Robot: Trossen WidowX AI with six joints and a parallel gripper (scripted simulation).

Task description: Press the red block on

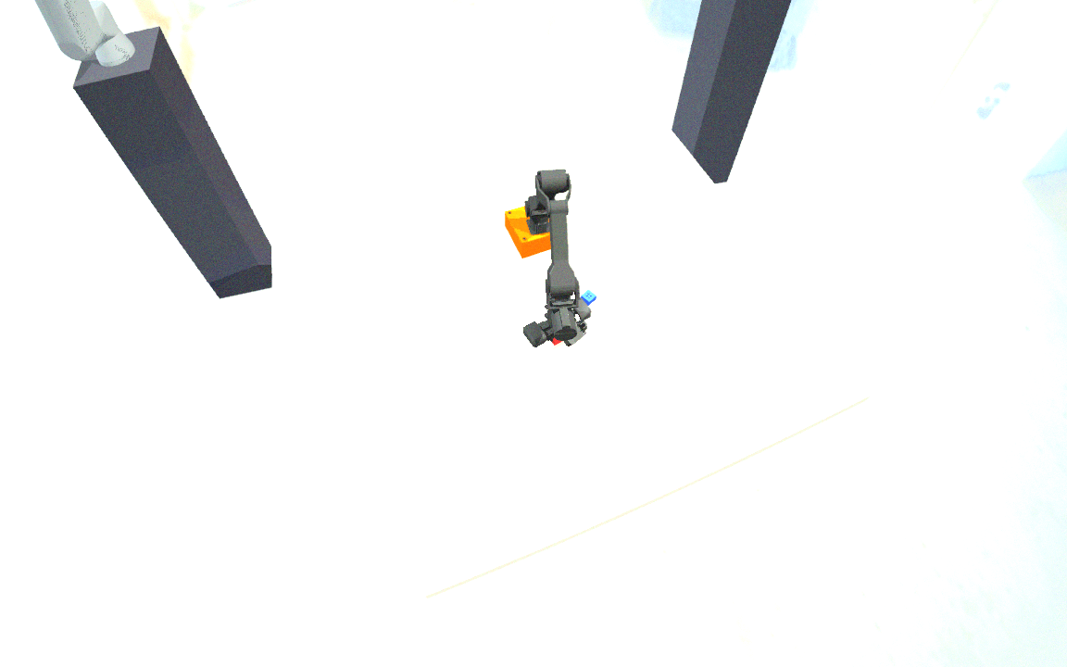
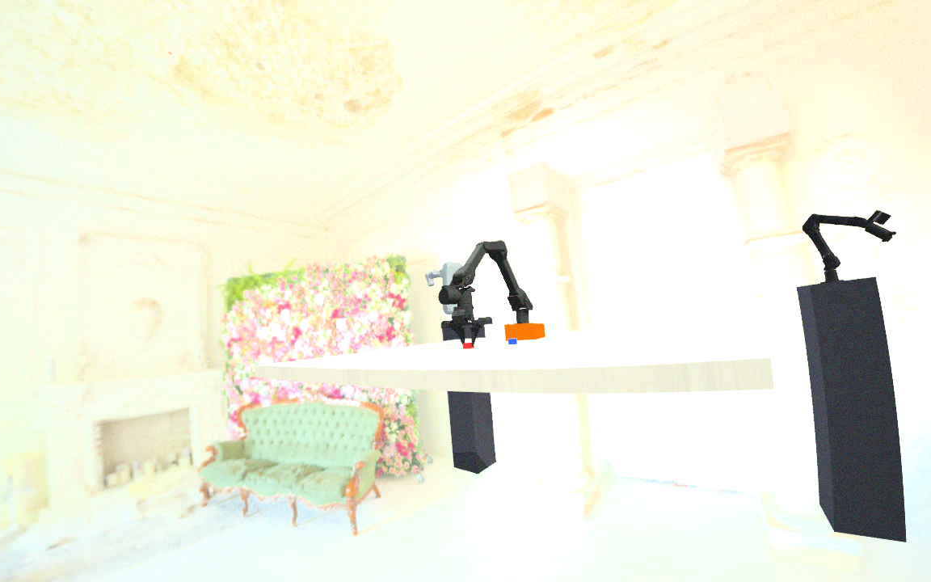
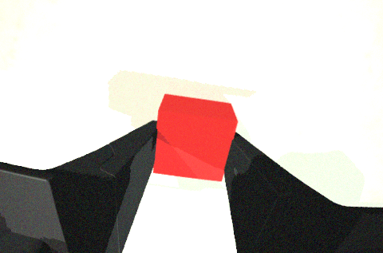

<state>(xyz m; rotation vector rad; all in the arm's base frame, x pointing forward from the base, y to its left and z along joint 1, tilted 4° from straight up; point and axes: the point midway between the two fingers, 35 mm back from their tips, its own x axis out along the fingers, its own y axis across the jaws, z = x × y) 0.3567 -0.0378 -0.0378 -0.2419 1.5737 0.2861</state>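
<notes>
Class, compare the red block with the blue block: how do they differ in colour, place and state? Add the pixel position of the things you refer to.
The red block (image 1: 557,341) (image 2: 467,346) (image 3: 193,141) is red; the blue block (image 1: 588,296) (image 2: 512,341) is blue. The red block is gripped between the jaws, while the blue block sits free on the table. The blue block lies nearer the orange base than the red block. Both are small.

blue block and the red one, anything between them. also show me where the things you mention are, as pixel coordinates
In the exterior view, only bare tabletop shows between the red block (image 1: 557,341) (image 2: 467,346) (image 3: 193,139) and the blue block (image 1: 588,296) (image 2: 512,341).

Red block (image 1: 557,341) (image 2: 467,346) (image 3: 195,141), blue block (image 1: 588,296) (image 2: 512,341).
</notes>
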